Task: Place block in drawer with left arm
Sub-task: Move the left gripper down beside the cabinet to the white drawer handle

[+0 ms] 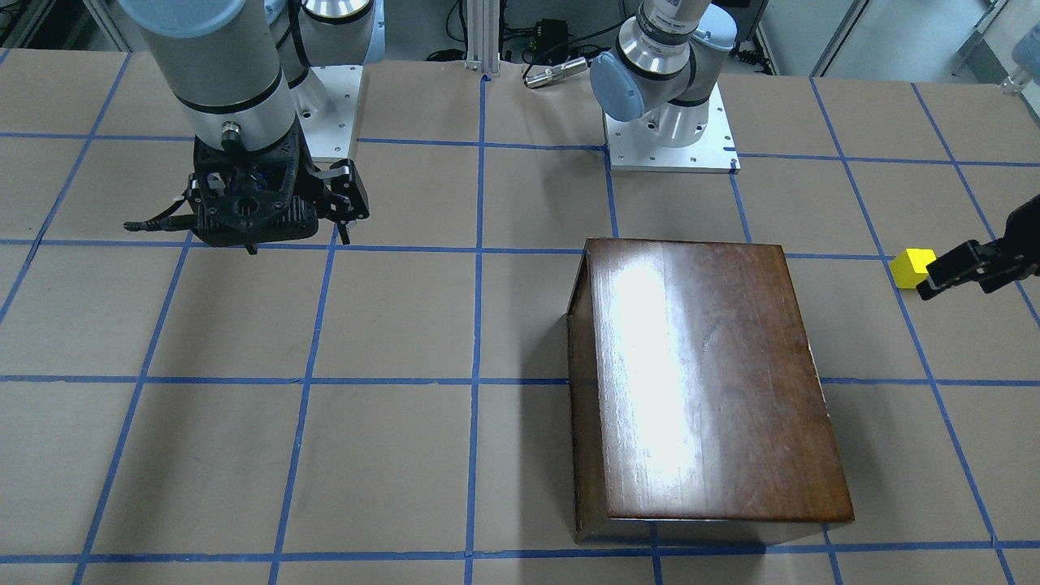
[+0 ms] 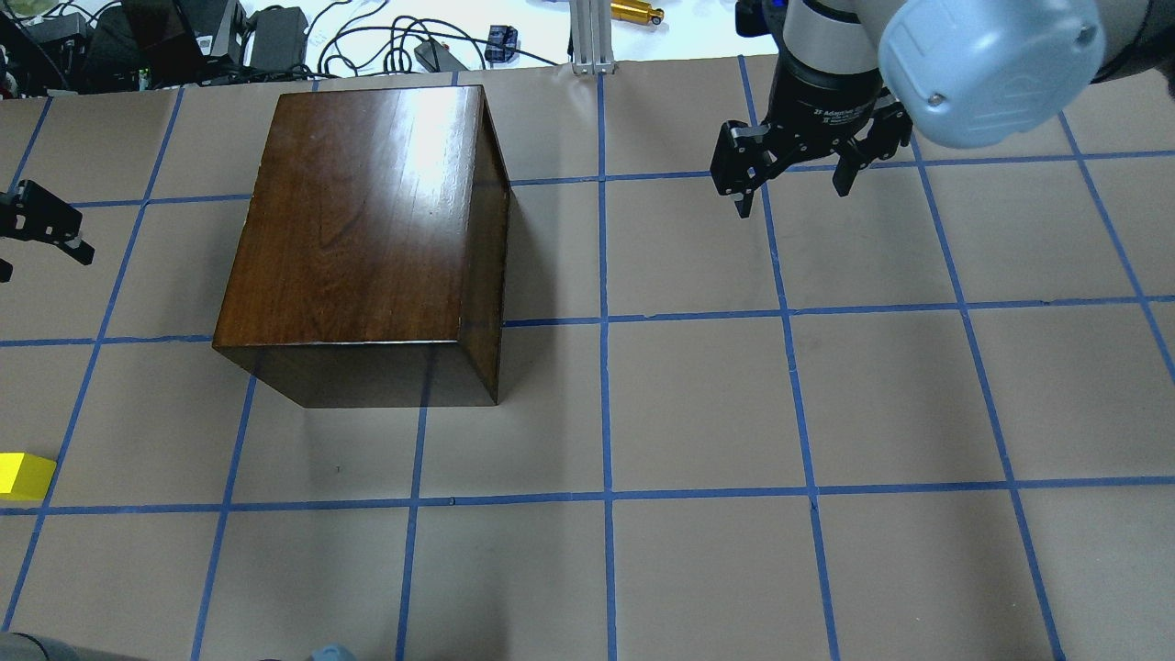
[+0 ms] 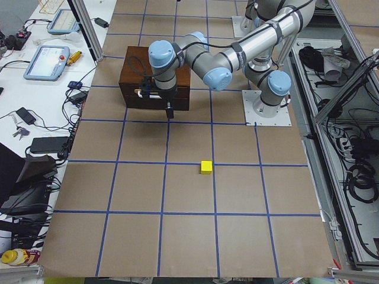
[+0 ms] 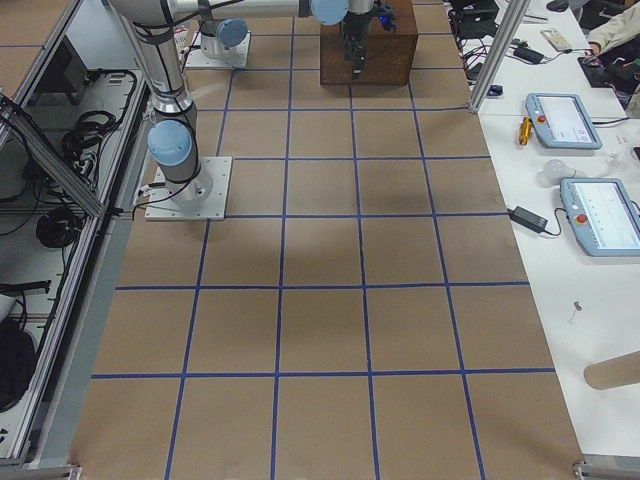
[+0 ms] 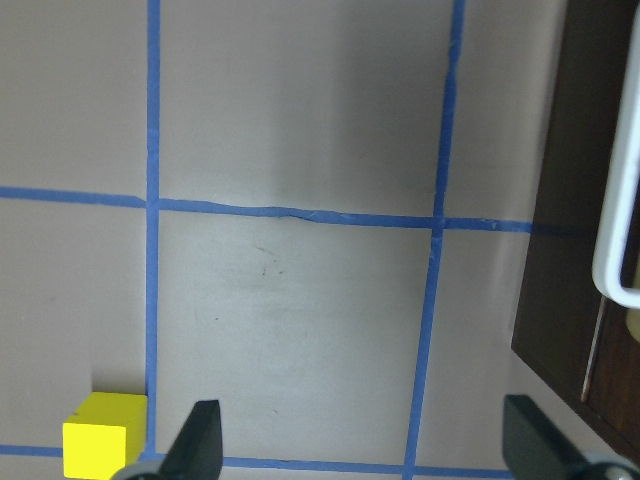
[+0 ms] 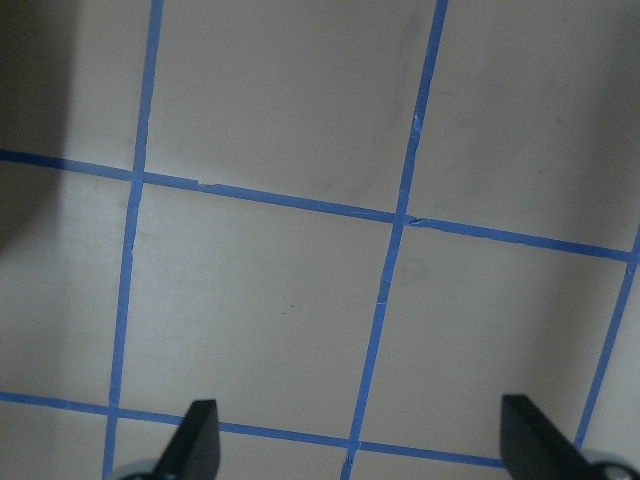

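Observation:
The yellow block (image 2: 23, 476) lies on the table at the far left edge of the overhead view; it also shows in the front view (image 1: 912, 266) and the left side view (image 3: 206, 167). My left gripper (image 2: 23, 248) hovers open and empty between block and box. In its wrist view its fingers (image 5: 200, 445) stand wide apart, with the block (image 5: 103, 432) at the lower left. The drawer's dark front (image 5: 580, 200) with its metal pull (image 5: 612, 200) is at the right edge and looks closed. My right gripper (image 2: 794, 179) is open and empty, far from the box.
The glossy dark-brown box (image 2: 367, 220) stands on the brown paper with blue tape grid, its drawer side facing the robot's left (image 3: 154, 97). Cables and power bricks (image 2: 275, 41) lie beyond the far edge. The left arm's base plate (image 1: 670, 150) is bolted behind the box.

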`<state>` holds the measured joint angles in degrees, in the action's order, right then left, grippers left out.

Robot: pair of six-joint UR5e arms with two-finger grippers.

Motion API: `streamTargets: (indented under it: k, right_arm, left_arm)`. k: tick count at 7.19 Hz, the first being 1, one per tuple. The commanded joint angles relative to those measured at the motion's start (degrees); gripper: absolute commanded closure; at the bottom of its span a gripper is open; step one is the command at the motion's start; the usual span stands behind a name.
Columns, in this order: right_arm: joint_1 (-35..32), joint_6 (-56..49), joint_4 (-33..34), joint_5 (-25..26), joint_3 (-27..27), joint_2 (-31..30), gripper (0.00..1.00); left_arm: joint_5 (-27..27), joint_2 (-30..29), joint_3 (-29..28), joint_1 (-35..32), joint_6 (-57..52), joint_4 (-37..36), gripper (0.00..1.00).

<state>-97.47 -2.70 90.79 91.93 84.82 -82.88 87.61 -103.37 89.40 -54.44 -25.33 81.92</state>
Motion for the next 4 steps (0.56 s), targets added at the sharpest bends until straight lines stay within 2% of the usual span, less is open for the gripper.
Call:
streamTargets:
  k: [1,4]
  right_arm:
    - [0.0,0.07,0.0,0.0,0.0,0.0,0.0]
    - [0.0,-0.02,0.0,0.0,0.0,0.0,0.0]
  left_arm:
    - [-11.77,-6.12,-0.01,-0.05,1.08,-2.38,0.0]
    - [-19.03,-8.07,0.08,-2.77,-1.45,-1.59,0.0]
